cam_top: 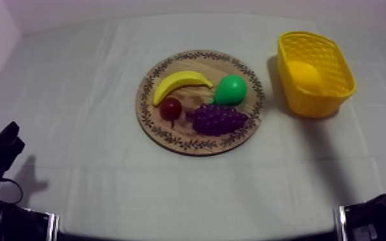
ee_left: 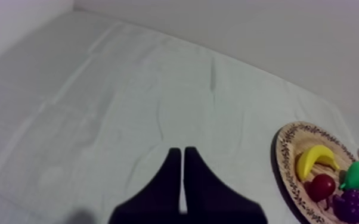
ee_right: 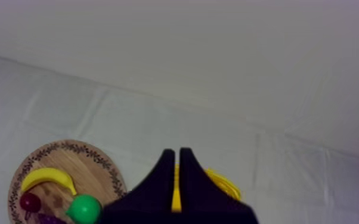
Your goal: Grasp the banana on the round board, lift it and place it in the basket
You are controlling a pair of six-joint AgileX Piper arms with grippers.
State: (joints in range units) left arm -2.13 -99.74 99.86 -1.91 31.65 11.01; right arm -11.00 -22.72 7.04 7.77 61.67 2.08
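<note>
The banana (cam_top: 179,83) is lying on the wooden board (cam_top: 199,63) beside a pear (cam_top: 229,90); the pick-up is judged not yet begun. The left gripper (ee_left: 182,152) and right gripper (ee_right: 176,151) are being held clenched on nothing, so one must be opened and brought down over the banana. A rounded yellow shape (cam_top: 304,75) inside the yellow basket (cam_top: 314,106) cannot be identified

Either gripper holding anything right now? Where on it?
Nothing held. Left gripper and right gripper both have fingers together on nothing; the banana lies on the wooden board.
</note>
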